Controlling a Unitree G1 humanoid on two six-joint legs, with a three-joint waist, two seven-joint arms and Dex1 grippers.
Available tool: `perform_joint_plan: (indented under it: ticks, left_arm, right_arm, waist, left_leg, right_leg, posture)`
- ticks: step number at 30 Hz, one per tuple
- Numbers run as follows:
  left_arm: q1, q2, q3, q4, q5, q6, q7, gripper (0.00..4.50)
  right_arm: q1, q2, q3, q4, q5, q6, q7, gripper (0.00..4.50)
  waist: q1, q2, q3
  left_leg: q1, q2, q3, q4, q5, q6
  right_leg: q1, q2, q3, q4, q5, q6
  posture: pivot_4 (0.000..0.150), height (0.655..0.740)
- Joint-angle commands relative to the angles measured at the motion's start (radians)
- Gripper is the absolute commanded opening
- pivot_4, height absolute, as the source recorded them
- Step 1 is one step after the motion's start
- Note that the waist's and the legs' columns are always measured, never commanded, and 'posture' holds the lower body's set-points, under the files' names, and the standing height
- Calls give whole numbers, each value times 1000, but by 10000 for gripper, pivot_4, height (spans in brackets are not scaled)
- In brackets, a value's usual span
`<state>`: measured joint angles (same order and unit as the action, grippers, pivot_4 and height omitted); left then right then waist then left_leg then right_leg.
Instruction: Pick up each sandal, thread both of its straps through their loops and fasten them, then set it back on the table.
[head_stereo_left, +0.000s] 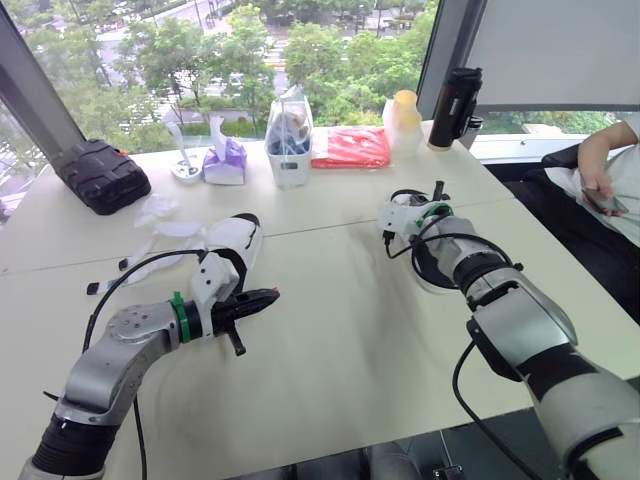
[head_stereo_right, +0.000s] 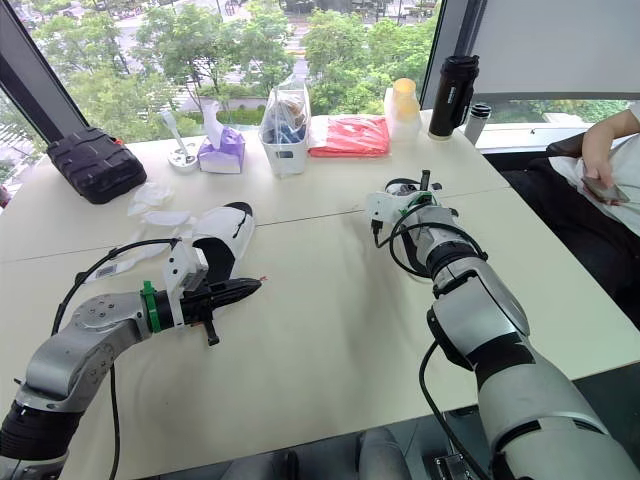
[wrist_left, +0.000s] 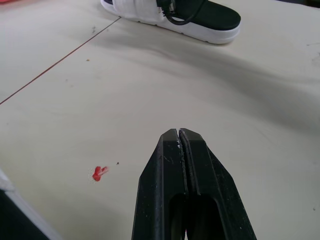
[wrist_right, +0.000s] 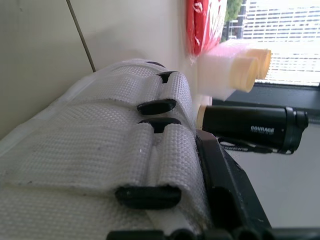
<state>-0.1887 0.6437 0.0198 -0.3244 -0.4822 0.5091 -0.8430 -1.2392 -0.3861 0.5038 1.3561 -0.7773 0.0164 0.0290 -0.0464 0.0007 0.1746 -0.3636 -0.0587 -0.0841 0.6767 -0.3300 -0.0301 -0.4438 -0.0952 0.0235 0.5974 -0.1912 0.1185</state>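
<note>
A white sandal with a black footbed (head_stereo_left: 236, 243) lies on the table at the left. Just in front of it and to its right, my left gripper (head_stereo_left: 268, 296) hovers low over the table, shut on nothing (wrist_left: 179, 134). The other white sandal (wrist_right: 125, 130) lies at the right, its sole edge (head_stereo_left: 432, 283) showing under my right arm. My right gripper (head_stereo_left: 415, 212) sits on it, shut on its strapped side. One black finger (wrist_right: 225, 195) presses beside the two white straps, which pass through their black loops. The left wrist view catches that sandal (wrist_left: 200, 17) too.
Along the far edge stand a black case (head_stereo_left: 100, 175), a tissue pack (head_stereo_left: 225, 160), a white container (head_stereo_left: 288, 140), a red packet (head_stereo_left: 350, 148), rolls of clear plastic wrap and a black bottle (head_stereo_left: 455, 105). Crumpled tissues (head_stereo_left: 160, 215) lie near the left sandal. A person (head_stereo_left: 610, 170) sits at the right.
</note>
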Motion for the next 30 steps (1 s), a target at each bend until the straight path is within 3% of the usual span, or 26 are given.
perform_joint_plan:
  ticks: [1,6,7,12,15,19,22,27,30]
  left_arm:
    - [2,3,0,-29,12,-27,-2,0]
    - [-1,0,-3,-25,18,-31,-5,0]
    - [-1,0,-3,-25,18,-32,-6,0]
    - [-3,2,-6,-21,24,-37,-12,0]
    - [-9,3,-6,-14,27,-41,-16,0]
    - [-31,6,-13,16,50,-68,-25,0]
    - [-46,5,-11,32,60,-86,-26,0]
    - [-75,5,-11,60,111,-141,-5,0]
    - [-88,11,-25,80,194,-209,36,0]
  right_arm:
    - [-35,6,-59,-3,74,17,47,17937]
    - [-21,-4,-93,-10,122,25,89,41880]
    - [-18,-9,-93,-17,127,20,108,44254]
    - [36,-84,-58,-183,135,-41,306,44254]
    - [164,-165,-98,-496,190,25,478,44254]
    - [482,-324,-194,-1179,307,270,823,44254]
    - [597,-372,-263,-1436,383,430,950,44254]
    - [678,-404,-467,-1752,707,810,1163,44254]
    - [698,-360,-660,-1866,1031,1075,1284,44254]
  waist:
    - [-2,0,0]
    - [-5,0,0]
    - [-7,0,0]
    - [-10,0,0]
    - [-6,0,0]
    - [10,0,0]
    - [8,0,0]
    - [6,-1,1]
    - [14,-1,1]
  left_leg:
    - [0,0,0,0,0,0]
    - [1,0,0,0,0,0]
    - [1,0,0,0,0,0]
    - [2,0,0,0,0,0]
    - [1,0,0,0,0,0]
    - [1,1,-1,0,-1,1]
    - [1,1,0,1,-4,6]
    - [7,2,0,3,-4,8]
    - [8,2,0,4,-4,8]
  right_leg:
    - [0,0,0,0,0,0]
    - [0,0,0,0,0,0]
    - [0,0,0,0,0,0]
    - [1,0,0,0,0,0]
    - [1,0,0,0,0,0]
    - [1,1,-1,0,0,0]
    - [2,1,-1,0,0,1]
    - [8,1,-1,0,0,1]
    - [9,1,-1,0,0,1]
  posture:
    - [1500,7400]
    - [1500,7400]
    - [1500,7400]
    - [1500,7400]
    - [1500,7400]
    - [1500,7400]
    - [1500,7400]
    - [1500,7400]
    - [1500,7400]
